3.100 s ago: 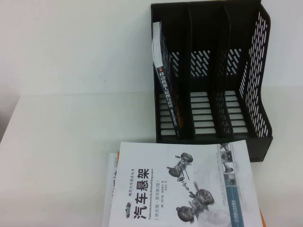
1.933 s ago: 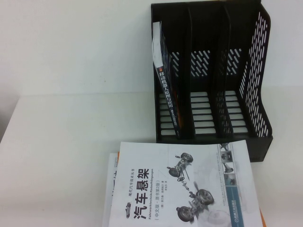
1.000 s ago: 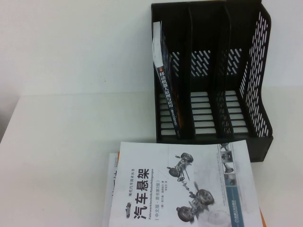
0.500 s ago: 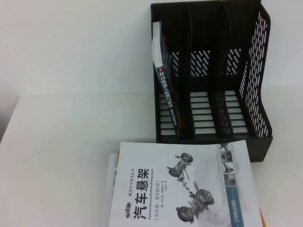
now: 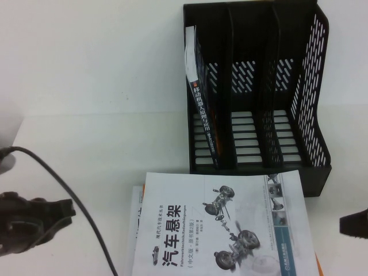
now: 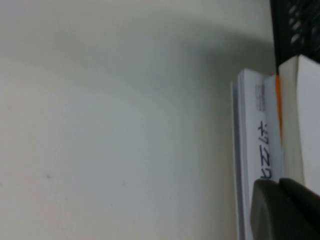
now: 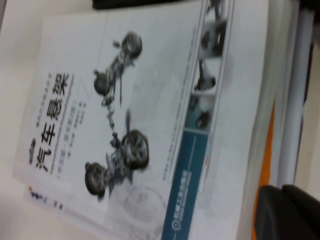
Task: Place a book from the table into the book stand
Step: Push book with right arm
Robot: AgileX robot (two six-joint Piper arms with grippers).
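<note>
The book (image 5: 224, 224), white-grey with a car suspension drawing, black Chinese title and teal strip, lies flat at the front of the table (image 5: 86, 149) on top of another book. It fills the right wrist view (image 7: 150, 100). The black book stand (image 5: 315, 115) stands behind it at the back right, with its middle and right slots empty. My left gripper (image 5: 68, 210) is shut and empty, low over the table to the left of the book stack. My right gripper (image 5: 352, 224) is shut and empty at the right edge, beside the book's right side.
A dark-spined book (image 5: 204, 109) with white lettering leans in the stand's left slot. The orange-edged ROS2 book (image 5: 135, 230) lies under the task book; its edge shows in the left wrist view (image 6: 261, 150). A black cable (image 5: 69, 184) trails from the left arm.
Both grippers have come into the high view: the left from the lower left, the right from the right edge. The books and the stand have not moved.
</note>
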